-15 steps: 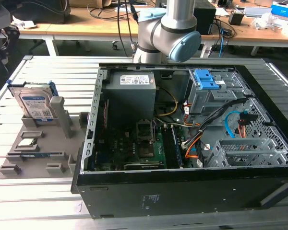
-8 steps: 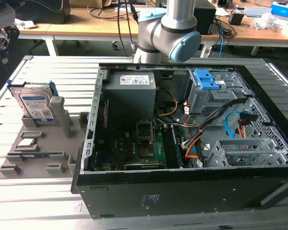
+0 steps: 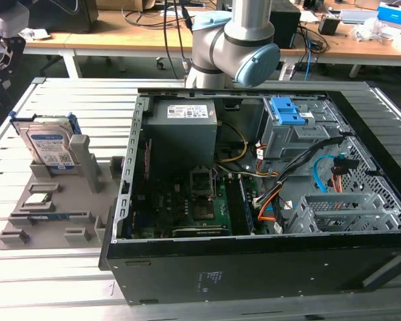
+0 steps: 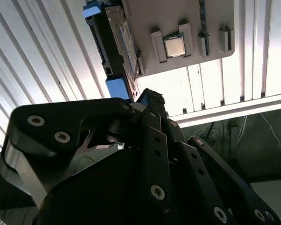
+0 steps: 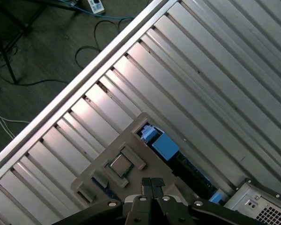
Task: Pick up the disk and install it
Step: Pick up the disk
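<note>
The disk (image 3: pixel 50 144) stands upright on its short end in a slot of a grey holder tray (image 3: pixel 73 200), which lies on the slatted metal counter (image 3: pixel 53 281) at the exterior view's left, just beside the open computer case (image 3: pixel 254 267). Its white-and-blue label faces the camera, and blue rail ends show at its two upper corners.

In the first wrist view the pincer (image 5: pixel 152 183) looks closed: its 2 fingertips sit pressed side by side with nothing between them. It hangs over the tray (image 5: pixel 126 140), looking down on it. The disk (image 5: pixel 166 146) shows there edge-on, a dark strip with a bright blue rail end, just beside the fingertips in the picture but apart from them. A small square processor chip (image 5: pixel 121 165) rests in a pocket of the tray, close to the fingertips on their other side.

In the second wrist view the black pincer (image 4: pixel 150 101) is seen from its side. The disk (image 4: pixel 114 42) stands beyond the tips at the edge of the tray (image 4: pixel 178 14), with blue rail ends at both ends. The chip (image 4: pixel 174 46) lies flat in its pocket near it. The pincer is not touching the disk.

Inside the case, in the exterior view, a grey power-supply box (image 3: pixel 184 134) sits next to a metal cage with blue latches (image 3: pixel 287 120). The arm (image 3: pixel 234 47) rises behind the case.
</note>
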Controlling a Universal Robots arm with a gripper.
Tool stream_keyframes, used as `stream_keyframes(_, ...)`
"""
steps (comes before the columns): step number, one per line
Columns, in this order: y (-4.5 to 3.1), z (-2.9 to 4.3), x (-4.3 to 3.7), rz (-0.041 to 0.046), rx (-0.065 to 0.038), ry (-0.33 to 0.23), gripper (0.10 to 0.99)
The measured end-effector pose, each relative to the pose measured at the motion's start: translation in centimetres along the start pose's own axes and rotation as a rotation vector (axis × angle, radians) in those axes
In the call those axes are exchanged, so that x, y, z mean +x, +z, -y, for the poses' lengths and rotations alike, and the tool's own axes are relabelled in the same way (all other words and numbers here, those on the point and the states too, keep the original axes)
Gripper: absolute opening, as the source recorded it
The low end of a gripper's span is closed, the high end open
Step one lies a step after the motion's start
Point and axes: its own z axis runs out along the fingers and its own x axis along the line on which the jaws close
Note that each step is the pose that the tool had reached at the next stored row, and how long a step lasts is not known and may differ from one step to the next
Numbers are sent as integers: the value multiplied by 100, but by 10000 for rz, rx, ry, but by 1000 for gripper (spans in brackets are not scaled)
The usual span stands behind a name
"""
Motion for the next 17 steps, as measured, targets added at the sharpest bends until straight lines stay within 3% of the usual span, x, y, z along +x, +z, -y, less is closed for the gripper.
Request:
stream_keyframes(11, 0, 0, 0, -78, -51, -2129, 106)
stream_keyframes(17, 0, 0, 0, -143, -95, -3924, 106)
